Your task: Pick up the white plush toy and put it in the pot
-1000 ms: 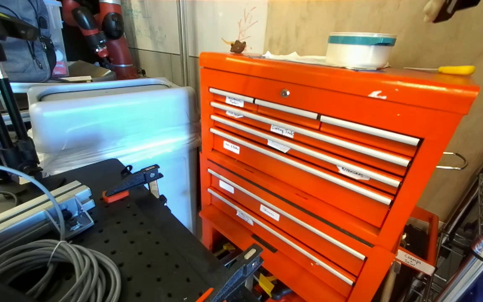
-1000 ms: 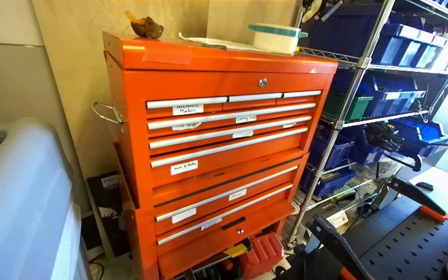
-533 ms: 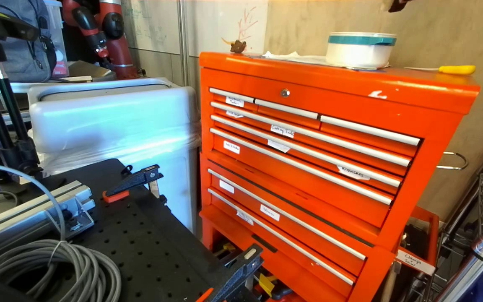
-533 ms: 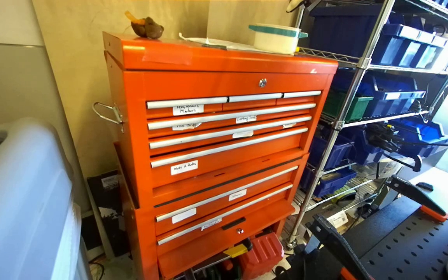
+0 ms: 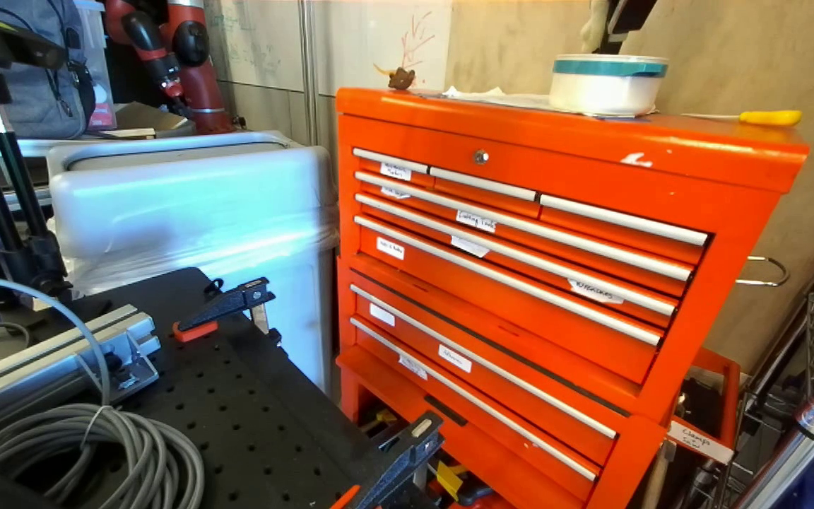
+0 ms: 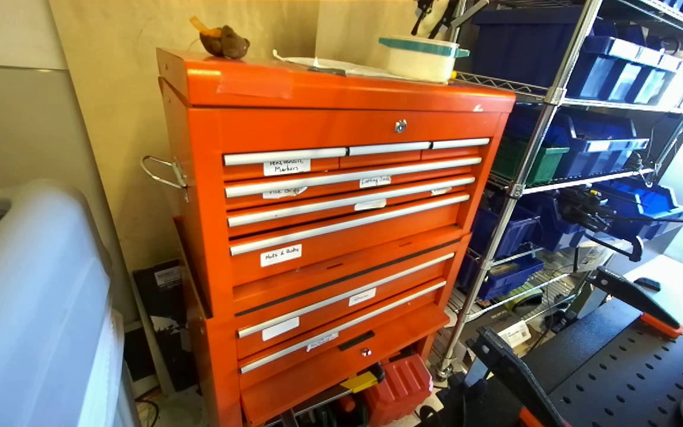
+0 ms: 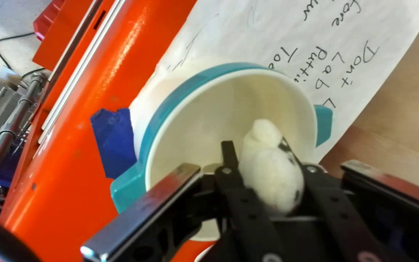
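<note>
The white plush toy (image 7: 271,171) is a small off-white lump with dark spots. My gripper (image 7: 256,145) is shut on it, with a finger on each side, in the wrist view. The pot (image 7: 180,105) lies below it, open at the top, with a teal rim and two side handles. In an exterior view the toy (image 5: 596,28) and gripper (image 5: 612,42) hang just above the rim of the white pot (image 5: 608,92). The gripper (image 6: 427,26) also shows above and behind the pot (image 6: 418,62) in an exterior view; the toy cannot be made out there.
The pot stands on a handwritten paper sheet (image 7: 304,32) on the red tool chest (image 5: 520,120). A small brown object (image 5: 401,78) sits at the chest's far corner. A yellow-handled screwdriver (image 5: 767,118) lies beside the pot. A wire rack (image 6: 546,107) with blue bins stands beside the chest.
My gripper, with the toy in it, has moved left in both exterior views. It now hangs lower, above the pot. The pot and the other objects have not moved.
</note>
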Controlling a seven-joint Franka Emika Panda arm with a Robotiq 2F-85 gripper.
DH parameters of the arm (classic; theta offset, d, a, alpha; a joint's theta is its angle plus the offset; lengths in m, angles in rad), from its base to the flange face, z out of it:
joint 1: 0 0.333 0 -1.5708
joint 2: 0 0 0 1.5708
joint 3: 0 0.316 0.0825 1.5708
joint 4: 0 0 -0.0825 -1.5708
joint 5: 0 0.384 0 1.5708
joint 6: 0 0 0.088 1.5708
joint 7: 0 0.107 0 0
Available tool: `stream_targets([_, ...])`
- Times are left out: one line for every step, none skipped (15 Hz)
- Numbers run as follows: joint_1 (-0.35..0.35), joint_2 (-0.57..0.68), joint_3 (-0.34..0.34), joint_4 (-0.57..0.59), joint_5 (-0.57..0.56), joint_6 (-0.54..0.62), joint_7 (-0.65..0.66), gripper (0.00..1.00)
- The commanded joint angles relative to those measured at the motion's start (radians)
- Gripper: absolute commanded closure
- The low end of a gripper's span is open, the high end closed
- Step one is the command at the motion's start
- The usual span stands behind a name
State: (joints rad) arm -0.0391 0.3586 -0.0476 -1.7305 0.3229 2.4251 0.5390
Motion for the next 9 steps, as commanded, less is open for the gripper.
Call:
stream_targets([0.000, -0.035, -0.004, -0.011, 0.004, -0.039, -0.025, 0.38])
stream_targets([0.001, -0.041, -0.010, -0.013, -0.007, -0.042, -0.025, 0.31])
stream_targets([0.001, -0.046, -0.013, -0.012, -0.013, -0.046, -0.024, 0.23])
stream_targets([-0.001, -0.052, -0.016, -0.011, -0.016, -0.053, -0.024, 0.17])
stream_targets([-0.003, -0.061, -0.018, -0.011, -0.017, -0.063, -0.026, 0.08])
stream_targets([-0.005, -0.069, -0.019, -0.012, -0.015, -0.073, -0.030, 0.02])
stream_targets([-0.014, -0.090, -0.015, -0.017, 0.001, -0.100, -0.045, 0.00])
stream_targets([-0.024, -0.113, -0.009, -0.023, 0.021, -0.134, -0.062, 0.00])
stream_targets([-0.045, -0.152, 0.003, -0.041, 0.068, -0.188, -0.107, 0.00])
